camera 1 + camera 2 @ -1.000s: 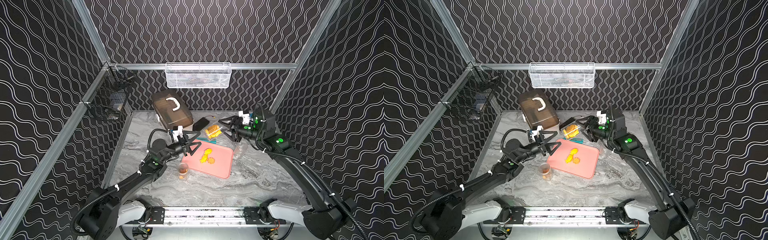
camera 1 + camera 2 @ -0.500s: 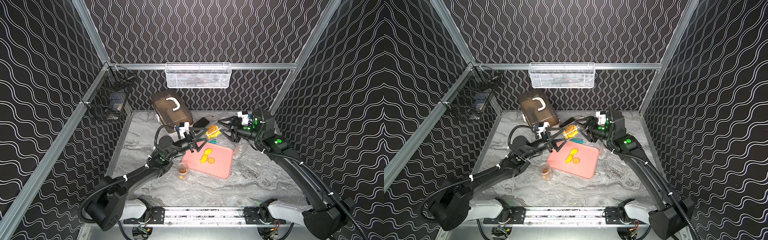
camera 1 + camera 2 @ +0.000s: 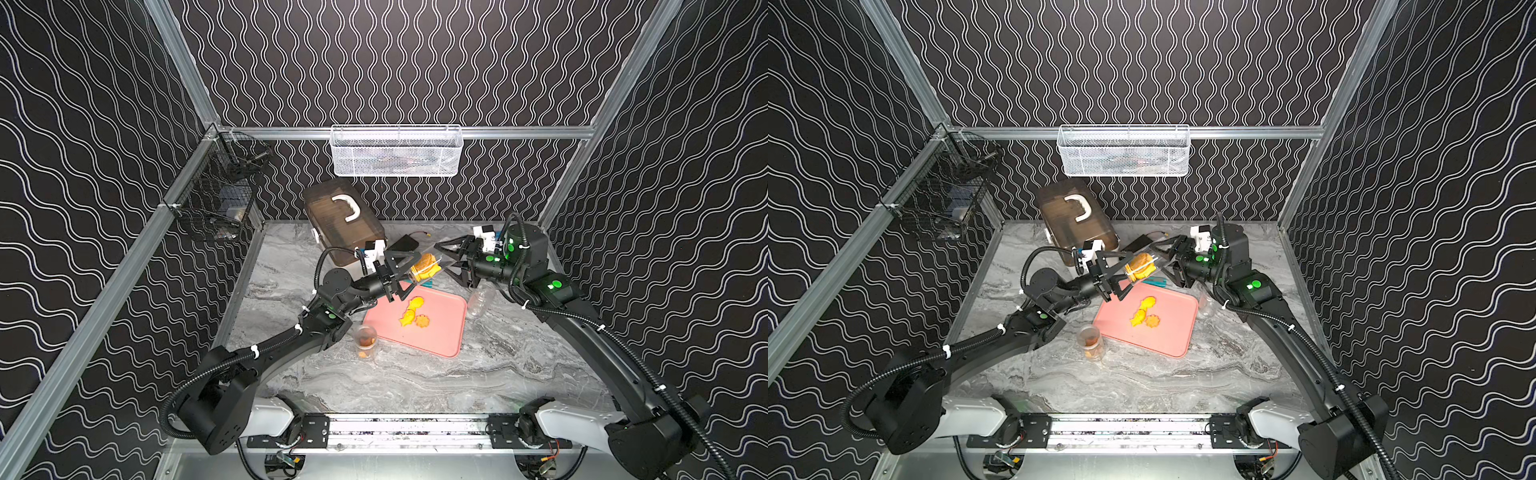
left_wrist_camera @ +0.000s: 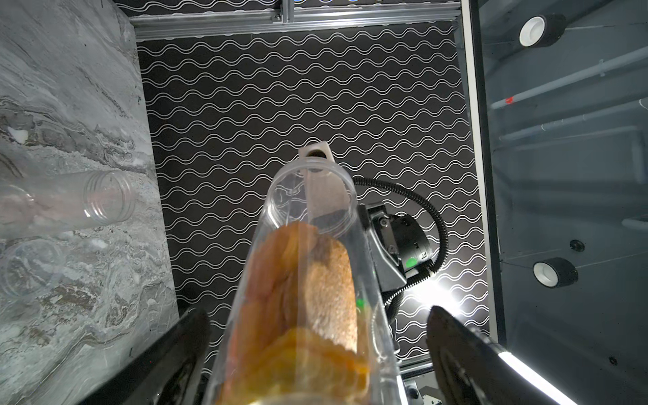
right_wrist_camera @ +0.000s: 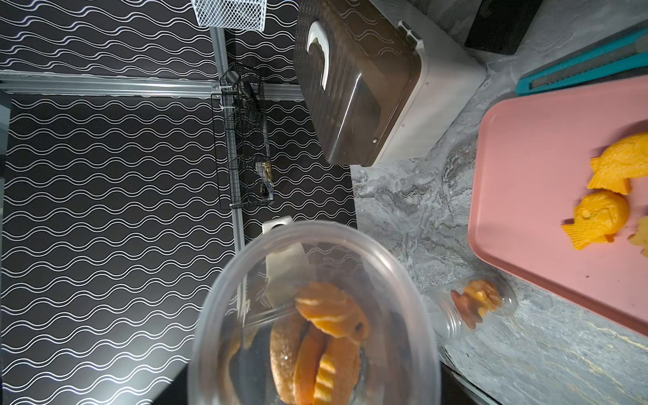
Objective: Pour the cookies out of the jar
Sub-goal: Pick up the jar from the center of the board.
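Marbled grey bench (image 3: 415, 382), black wavy-lined walls: the right gripper (image 3: 441, 257) pinches a clear jar (image 4: 277, 210), held level above the far edge of a pink tray (image 3: 440, 336). Its cookies (image 3: 424, 266), orange and brown, crowd the end nearest the left gripper (image 3: 409, 272), whose fingers are spread wide on either side of the jar without touching it. Three loose cookies (image 3: 413, 311) lie on the tray. A small upright jar (image 3: 365, 340) stands just beside the tray's near left corner, and an empty bottle (image 3: 480, 299) lies along its right edge.

No legible text or labels
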